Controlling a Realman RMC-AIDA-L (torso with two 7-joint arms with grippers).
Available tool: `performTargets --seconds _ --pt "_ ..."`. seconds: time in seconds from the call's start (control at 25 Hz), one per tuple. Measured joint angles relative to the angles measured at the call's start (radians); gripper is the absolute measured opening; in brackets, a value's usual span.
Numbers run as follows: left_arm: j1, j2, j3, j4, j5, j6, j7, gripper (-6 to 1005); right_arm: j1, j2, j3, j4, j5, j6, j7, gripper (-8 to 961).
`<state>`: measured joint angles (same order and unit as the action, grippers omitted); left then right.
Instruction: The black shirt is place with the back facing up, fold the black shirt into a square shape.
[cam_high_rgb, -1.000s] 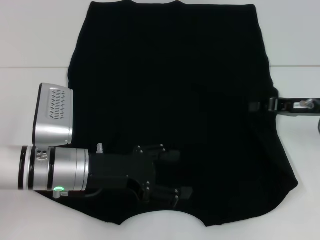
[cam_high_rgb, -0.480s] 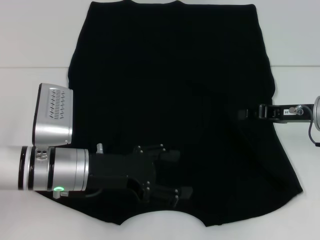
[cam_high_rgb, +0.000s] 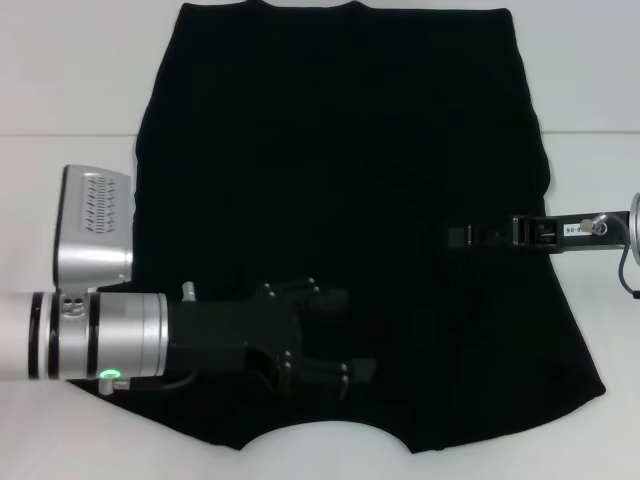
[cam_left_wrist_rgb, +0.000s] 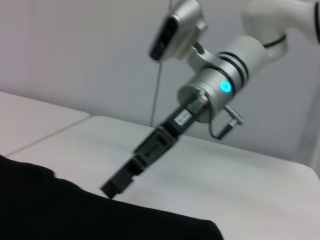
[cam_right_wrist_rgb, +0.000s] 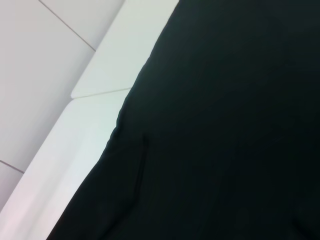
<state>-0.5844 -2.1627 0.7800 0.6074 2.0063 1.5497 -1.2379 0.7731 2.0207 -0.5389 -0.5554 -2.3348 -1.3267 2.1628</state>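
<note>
- Pincers work from both sides of the black shirt (cam_high_rgb: 340, 200), which is the largest thing here and the landmark for all the rest. It lies spread on the white bench (cam_high_rgb: 60, 200), its curved neckline at the edge nearest the robot and the hem at the far edge. The cloth is mostly flat, with some soft creases on its right half.
- Bench surface shows as bare white strips on both sides of the shirt, so the cloth probably has room to be folded inward.
- Left pincer (cam_high_rgb: 335, 335) reaches over the shirt from its left edge and is low over the cloth, just above the neckline. Its fingers stand apart, released, and I cannot see any cloth between them. My judgement is that it is starting to draw back to the left, off the shirt.
- Right pincer (cam_high_rgb: 462, 236) comes in from the right edge of the shirt, around the middle of that side, with its tip over the creased cloth. The left wrist view shows this same right pincer (cam_left_wrist_rgb: 120, 185) coming down at an angle to the shirt edge. Whether its fingers are clenched on a fold I cannot tell. It moves inward over the shirt while the right side stays spread out.
</note>
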Motion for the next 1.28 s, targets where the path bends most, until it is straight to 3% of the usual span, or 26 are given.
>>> performTargets --seconds 0.04,0.28,0.44,0.52,0.68,1.0,1.28 --pt "0.003 0.0 -0.015 0.0 0.0 0.0 0.0 937 -0.003 0.0 -0.001 0.0 0.004 -0.004 -0.007 406" --pt "0.032 0.014 -0.096 0.008 0.01 -0.001 -0.052 937 -0.022 0.008 -0.003 0.011 0.047 -0.034 -0.094 653" --pt "0.079 0.032 -0.153 0.04 0.013 -0.001 -0.105 936 -0.042 0.033 -0.002 0.013 0.093 -0.038 -0.185 728" --pt "0.109 0.036 -0.184 0.071 0.014 -0.001 -0.125 936 -0.051 0.05 -0.001 0.023 0.125 -0.035 -0.238 780" --pt "0.17 0.037 -0.258 0.152 0.042 -0.002 -0.15 936 -0.055 0.065 -0.004 0.061 0.177 -0.028 -0.315 911" --pt "0.209 0.045 -0.426 0.249 0.232 -0.002 -0.281 936 -0.031 0.07 -0.008 0.132 0.225 -0.007 -0.382 915" --pt "0.208 0.049 -0.449 0.283 0.334 -0.074 -0.457 937 -0.025 0.07 -0.009 0.141 0.227 -0.005 -0.392 910"
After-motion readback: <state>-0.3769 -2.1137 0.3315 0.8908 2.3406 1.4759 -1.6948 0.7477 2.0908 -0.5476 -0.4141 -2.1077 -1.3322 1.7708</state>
